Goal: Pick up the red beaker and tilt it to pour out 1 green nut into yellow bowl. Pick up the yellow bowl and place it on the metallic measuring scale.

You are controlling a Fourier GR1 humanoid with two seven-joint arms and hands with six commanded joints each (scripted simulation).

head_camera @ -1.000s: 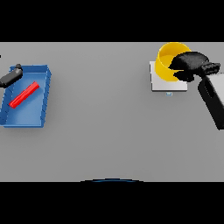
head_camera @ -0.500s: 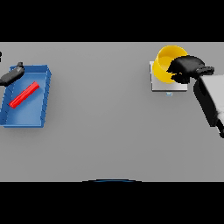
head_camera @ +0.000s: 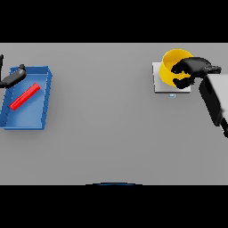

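The yellow bowl is seen in the upper right of the frame, resting on the metallic measuring scale, a pale square plate on the grey tabletop. The bowl's right side is covered by the right hand, whose dark fingers are curled over the rim, so the bowl is grasped; the arm is seen entering from the right edge. At the left of the frame a blue tray is set on the tabletop, and a long red object is laid diagonally inside it. The left hand is found at the tray's upper left corner, at the frame's left edge; whether its fingers are released or clenched cannot be told.
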